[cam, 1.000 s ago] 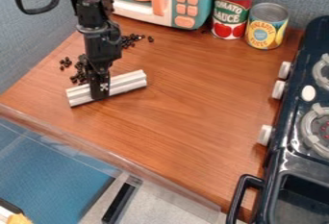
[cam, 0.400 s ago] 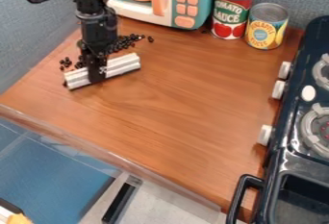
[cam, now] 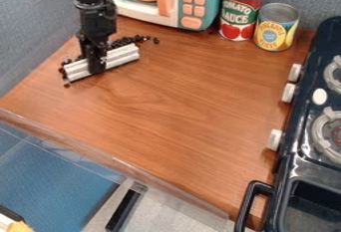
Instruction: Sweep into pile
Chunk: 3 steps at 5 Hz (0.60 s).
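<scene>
Pincer (cam: 96, 65) of black metal and plastic is hanging over the upper left of the brown wood-grain tabletop (cam: 180, 101), and it is gripping a long, pale, ridged bar (cam: 122, 56) near its middle. The bar is lying low along the surface, slanting from lower left to upper right. Just behind it, small black beads (cam: 124, 42) are forming a loose, stretched band, some of them sitting close against its far side. At its left end a few more are gathering, with one stray black bead (cam: 67, 84) lying just in front of that end; toward the right, another outlying bead (cam: 156, 41) is resting near the band but apart from it.

The sweep is seemingly getting well along: most beads are already keeping to one side of the bar, yet they are making a strip rather than a compact heap. What is wanting now is probably a nudge inward from both ends, the stray in front needing its own pass, since beads are likely to be slipping around the bar's tips.

Farther out, a teal-and-white toy microwave (cam: 190, 2) is standing behind the beads, a red-labelled can (cam: 241, 7) and a yellow-labelled can (cam: 275, 27) are standing beside it, and a dark toy stove (cam: 303, 111) is flanking the right edge.
</scene>
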Available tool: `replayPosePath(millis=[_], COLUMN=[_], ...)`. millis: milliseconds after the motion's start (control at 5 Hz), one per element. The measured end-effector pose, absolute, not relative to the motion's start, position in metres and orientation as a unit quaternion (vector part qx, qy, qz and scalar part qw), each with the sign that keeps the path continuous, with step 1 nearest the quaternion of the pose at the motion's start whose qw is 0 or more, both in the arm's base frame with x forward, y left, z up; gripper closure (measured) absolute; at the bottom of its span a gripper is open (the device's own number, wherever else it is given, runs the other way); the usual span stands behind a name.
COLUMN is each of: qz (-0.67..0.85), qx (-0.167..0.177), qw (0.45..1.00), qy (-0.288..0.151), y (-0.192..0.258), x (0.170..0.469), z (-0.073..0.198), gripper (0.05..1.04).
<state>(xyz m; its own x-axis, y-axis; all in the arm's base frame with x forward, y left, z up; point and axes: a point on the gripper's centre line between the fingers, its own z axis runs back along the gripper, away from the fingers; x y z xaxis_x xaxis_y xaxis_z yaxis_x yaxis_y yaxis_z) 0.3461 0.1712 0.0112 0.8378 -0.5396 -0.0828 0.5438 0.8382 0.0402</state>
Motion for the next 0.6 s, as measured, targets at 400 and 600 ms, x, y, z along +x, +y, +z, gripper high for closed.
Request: replayPosePath(millis=[400,600], qz=[-0.276,-0.271], qx=[0.027,0.020], qw=[0.960,0.962], qy=[0.042,0.038], y=[0.1817,0.1826], x=[0.3511,0.3504], z=[0.0113,0.0124], gripper=[0.706,0.706])
